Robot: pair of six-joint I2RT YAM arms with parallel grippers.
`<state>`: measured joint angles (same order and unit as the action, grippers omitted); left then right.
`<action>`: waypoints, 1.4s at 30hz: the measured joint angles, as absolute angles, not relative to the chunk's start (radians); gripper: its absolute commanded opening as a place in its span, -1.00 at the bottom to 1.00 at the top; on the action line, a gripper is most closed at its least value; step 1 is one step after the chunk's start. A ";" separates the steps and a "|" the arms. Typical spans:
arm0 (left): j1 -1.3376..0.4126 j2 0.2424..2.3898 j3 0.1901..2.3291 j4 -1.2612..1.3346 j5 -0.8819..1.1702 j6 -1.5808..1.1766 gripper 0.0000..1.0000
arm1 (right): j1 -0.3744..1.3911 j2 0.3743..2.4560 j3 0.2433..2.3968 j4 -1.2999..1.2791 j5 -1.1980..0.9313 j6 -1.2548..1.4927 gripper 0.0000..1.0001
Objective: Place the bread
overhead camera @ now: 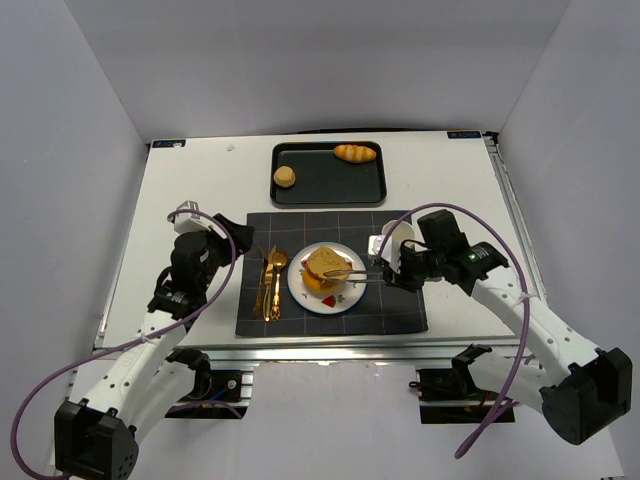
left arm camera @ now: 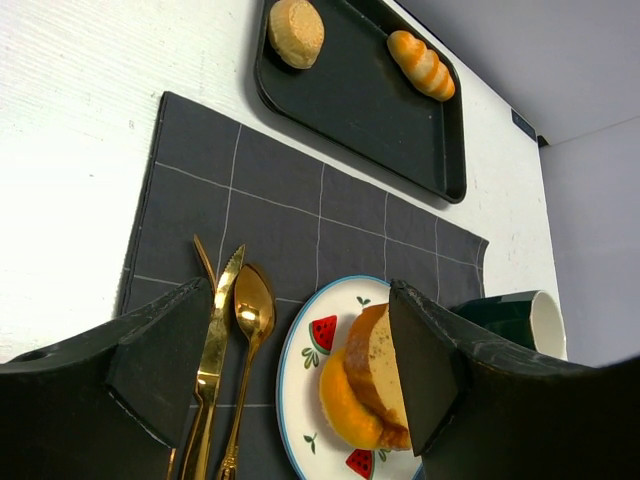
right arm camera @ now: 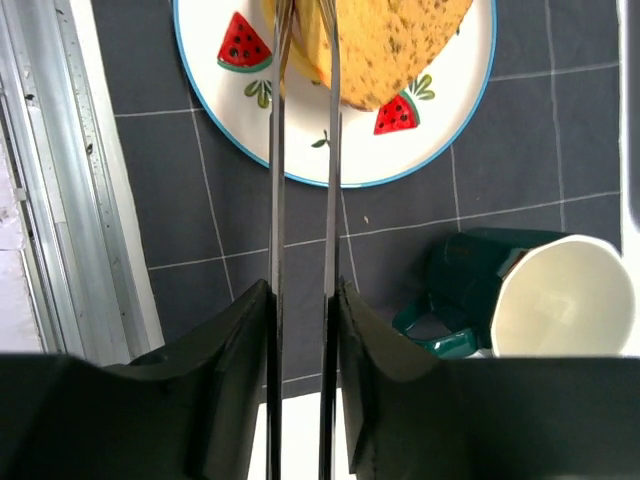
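A golden bread slice [overhead camera: 323, 266] [left arm camera: 372, 380] [right arm camera: 390, 40] lies on the white watermelon-patterned plate [overhead camera: 300, 293] [right arm camera: 450, 130] in the middle of the dark placemat [overhead camera: 400, 310]. My right gripper [overhead camera: 385, 272] [right arm camera: 303, 300] is shut on thin metal tongs [overhead camera: 355, 275] [right arm camera: 278, 150]. The tongs' two arms stand slightly apart and reach over the plate to the bread's edge; their tips are cut off at the top of the right wrist view. My left gripper [overhead camera: 205, 232] [left arm camera: 300, 300] hangs wide open over the mat's left side, holding nothing.
A gold knife [left arm camera: 215, 350], spoon [left arm camera: 252, 310] and fork lie left of the plate. A green mug [overhead camera: 385, 245] [right arm camera: 540, 300] stands upright right of the plate. The black tray [overhead camera: 330, 190] [left arm camera: 370, 110] behind holds a round bun [overhead camera: 285, 177] and a long roll [overhead camera: 355, 152].
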<state>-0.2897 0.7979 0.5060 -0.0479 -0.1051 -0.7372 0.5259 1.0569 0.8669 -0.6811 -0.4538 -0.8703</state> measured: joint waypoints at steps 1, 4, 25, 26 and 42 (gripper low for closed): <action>-0.290 0.795 0.506 -0.049 -0.105 -0.737 0.62 | 0.526 1.049 0.867 -0.683 -0.458 -0.872 -0.21; -0.290 0.793 0.506 -0.049 -0.105 -0.737 0.61 | 0.526 1.028 0.878 -0.688 -0.473 -0.870 -0.19; -0.290 0.844 0.506 -0.020 -0.053 -0.741 -1.00 | 0.183 1.137 1.023 -0.403 -0.386 -0.326 -1.00; -0.290 0.852 0.506 -0.017 -0.045 -0.739 -1.00 | 0.147 1.142 0.995 -0.353 -0.344 -0.287 -1.00; -0.290 0.895 0.545 -0.004 0.009 -0.732 0.26 | -0.078 1.487 0.703 0.120 -0.009 -0.086 0.21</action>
<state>-0.2897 0.8948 0.5453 -0.0044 0.0086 -0.7319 -0.0784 1.4868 0.7033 0.1196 -0.0086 -0.0864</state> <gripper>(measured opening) 0.627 0.530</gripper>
